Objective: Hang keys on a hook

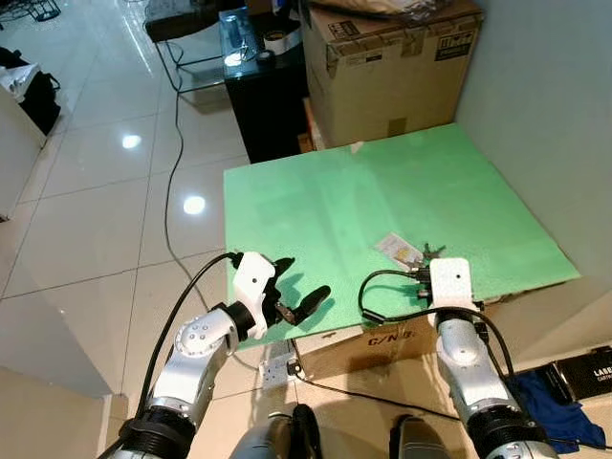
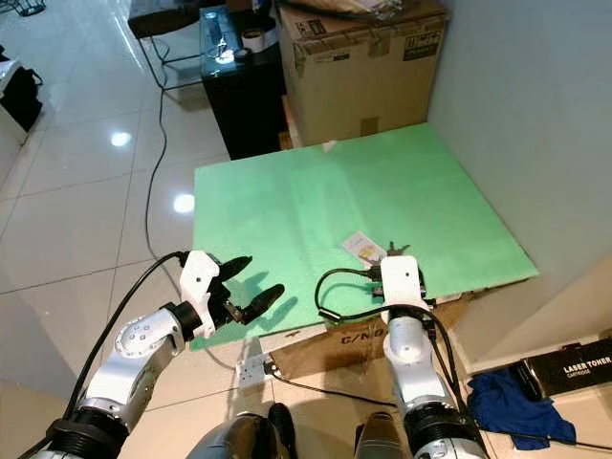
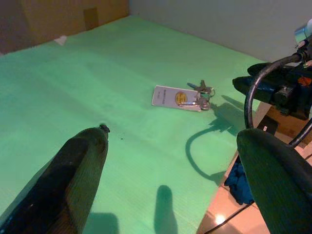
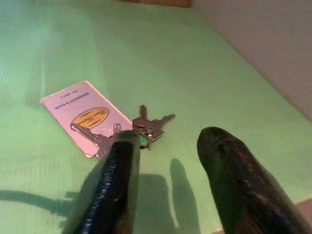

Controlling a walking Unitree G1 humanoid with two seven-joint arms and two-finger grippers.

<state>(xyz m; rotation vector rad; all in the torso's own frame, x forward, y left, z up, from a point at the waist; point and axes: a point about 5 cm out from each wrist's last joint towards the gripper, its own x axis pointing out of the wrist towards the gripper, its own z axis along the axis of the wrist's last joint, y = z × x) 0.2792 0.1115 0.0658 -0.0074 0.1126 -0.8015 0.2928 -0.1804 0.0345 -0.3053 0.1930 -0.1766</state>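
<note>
A small bunch of keys (image 4: 151, 126) on a ring, with a white card tag (image 4: 83, 117), lies flat on the green board (image 1: 363, 201) near its front right edge. My right gripper (image 4: 168, 139) is open and low over the board just in front of the keys. One of its fingers (image 4: 119, 165) covers part of the ring. The gripper's white wrist housing (image 1: 449, 280) sits at the board's front edge. My left gripper (image 1: 301, 287) stands open at the front left corner, nothing between its fingers. From there the keys (image 3: 202, 90) lie well to the right.
A big cardboard box (image 1: 392, 67) and a black cabinet (image 1: 263, 96) stand behind the board. A grey wall (image 1: 555, 115) runs along the right. A cable (image 1: 172, 172) crosses the tiled floor. A blue cloth (image 1: 555, 402) and a black box (image 1: 583, 368) lie at the lower right.
</note>
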